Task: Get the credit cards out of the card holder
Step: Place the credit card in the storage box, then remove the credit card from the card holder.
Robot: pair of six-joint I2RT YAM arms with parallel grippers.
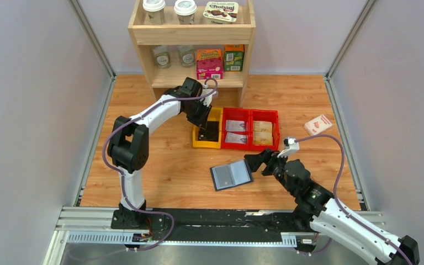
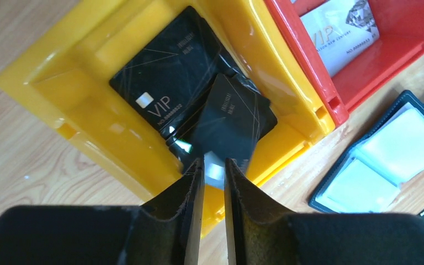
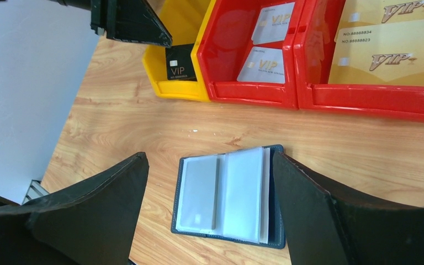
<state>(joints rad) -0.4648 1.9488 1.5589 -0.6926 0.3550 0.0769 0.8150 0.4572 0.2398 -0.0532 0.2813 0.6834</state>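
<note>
Over the yellow bin (image 2: 61, 94): the left gripper (image 2: 214, 163) is at the drop-off of a black credit card (image 2: 229, 118).

Its jaws stand narrowly apart, with a gap wider than the card's edge. The card leans tilted on a second black card (image 2: 165, 77) lying flat in the bin; whether the tips touch it cannot be told. The card holder (image 3: 226, 196) lies open on the table (image 3: 116, 127), near the bins. The right gripper (image 3: 210, 160) hangs above it, jaws wide, holding nothing. The visible sleeves look pale, but a dark card still shows through the left one. Judgement: deposit nearly complete. Next, the left arm lifts straight clear and the right reaches for the card still in the holder.
</note>
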